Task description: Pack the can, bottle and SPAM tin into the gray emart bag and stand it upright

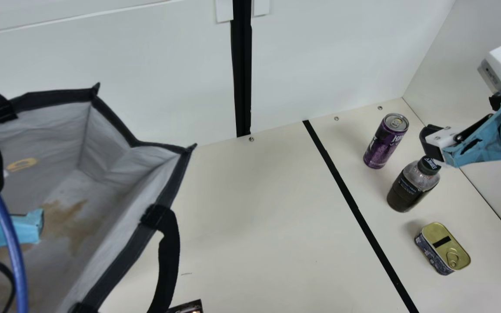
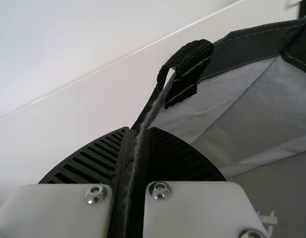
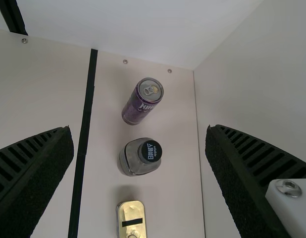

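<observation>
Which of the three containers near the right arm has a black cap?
The bottle, between the purple can and the gold-lidded tin; those have pull tabs.

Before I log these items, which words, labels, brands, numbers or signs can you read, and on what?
No text reads whole with certainty.
Purple can: pale lettering, curving out of sight.
Bottle: print on cap and label, too small.
SPAM tin: side print, too small.
Gray emart bag: yellow ring mark inside; cannot tell whether it's a character.

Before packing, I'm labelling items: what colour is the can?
The can is purple, seen best in the main view.
</observation>
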You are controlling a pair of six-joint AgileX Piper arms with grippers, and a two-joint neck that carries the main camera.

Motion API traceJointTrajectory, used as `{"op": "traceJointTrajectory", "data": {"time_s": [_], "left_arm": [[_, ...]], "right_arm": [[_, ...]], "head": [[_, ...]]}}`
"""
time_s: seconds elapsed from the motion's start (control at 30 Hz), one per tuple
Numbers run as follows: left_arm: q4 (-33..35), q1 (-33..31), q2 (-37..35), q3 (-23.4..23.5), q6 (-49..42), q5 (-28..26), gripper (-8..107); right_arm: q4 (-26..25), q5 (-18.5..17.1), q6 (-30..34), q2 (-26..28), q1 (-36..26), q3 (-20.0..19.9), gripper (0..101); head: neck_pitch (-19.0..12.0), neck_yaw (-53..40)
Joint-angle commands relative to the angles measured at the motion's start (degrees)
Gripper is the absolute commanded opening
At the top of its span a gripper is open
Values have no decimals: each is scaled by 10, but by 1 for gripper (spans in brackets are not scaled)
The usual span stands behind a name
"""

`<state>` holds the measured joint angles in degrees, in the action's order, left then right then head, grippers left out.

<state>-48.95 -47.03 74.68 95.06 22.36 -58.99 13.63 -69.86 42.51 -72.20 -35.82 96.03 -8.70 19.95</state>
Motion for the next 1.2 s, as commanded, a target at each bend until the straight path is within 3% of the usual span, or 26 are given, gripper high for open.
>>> {"op": "traceJointTrajectory", "data": {"time_s": [0.0,0.3,0.53,0.8,1.17], "left_arm": [[-121,-17,-2,-26,57,-9,-8],[-302,-99,1,-131,183,-78,-8],[-365,-126,17,-210,250,-109,-8],[-375,-132,38,-256,294,-109,-8],[-306,-163,67,-261,312,-109,-8]], "right_arm": [[0,0,0,0,0,0,95],[0,0,0,0,0,0,95],[0,0,0,0,0,0,95],[0,0,0,0,0,0,95],[0,0,0,0,0,0,95]], "head": [[-13,0],[-13,0],[-13,0],[-13,0],[-13,0]]}}
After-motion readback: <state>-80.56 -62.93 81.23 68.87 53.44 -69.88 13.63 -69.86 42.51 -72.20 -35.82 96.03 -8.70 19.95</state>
